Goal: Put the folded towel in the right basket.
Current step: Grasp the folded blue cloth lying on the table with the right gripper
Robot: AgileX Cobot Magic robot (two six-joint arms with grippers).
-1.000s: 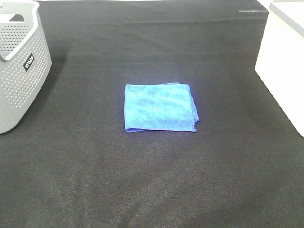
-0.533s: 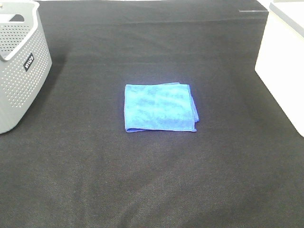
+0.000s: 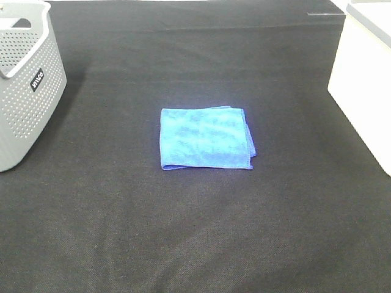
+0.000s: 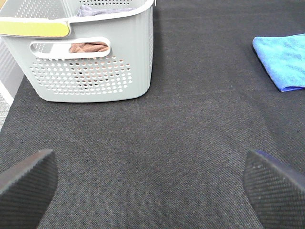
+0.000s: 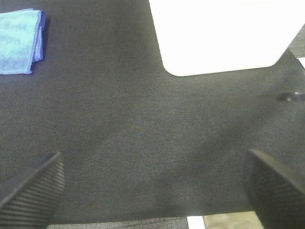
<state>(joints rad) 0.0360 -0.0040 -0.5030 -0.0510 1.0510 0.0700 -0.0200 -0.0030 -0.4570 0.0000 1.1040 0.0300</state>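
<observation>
The folded blue towel (image 3: 204,138) lies flat in the middle of the black table; a part of it also shows in the left wrist view (image 4: 284,59) and in the right wrist view (image 5: 20,42). The right basket (image 3: 365,76) is white and stands at the table's right edge; its wall shows in the right wrist view (image 5: 224,33). My left gripper (image 4: 150,183) is open and empty above bare cloth near the grey basket. My right gripper (image 5: 152,188) is open and empty above bare cloth near the white basket. Neither arm shows in the exterior high view.
A grey perforated basket (image 3: 27,79) stands at the table's left edge; in the left wrist view (image 4: 90,52) it holds brownish and grey cloth. The black table cover (image 3: 195,232) spans the whole work area. The table's edge shows in the right wrist view (image 5: 190,220).
</observation>
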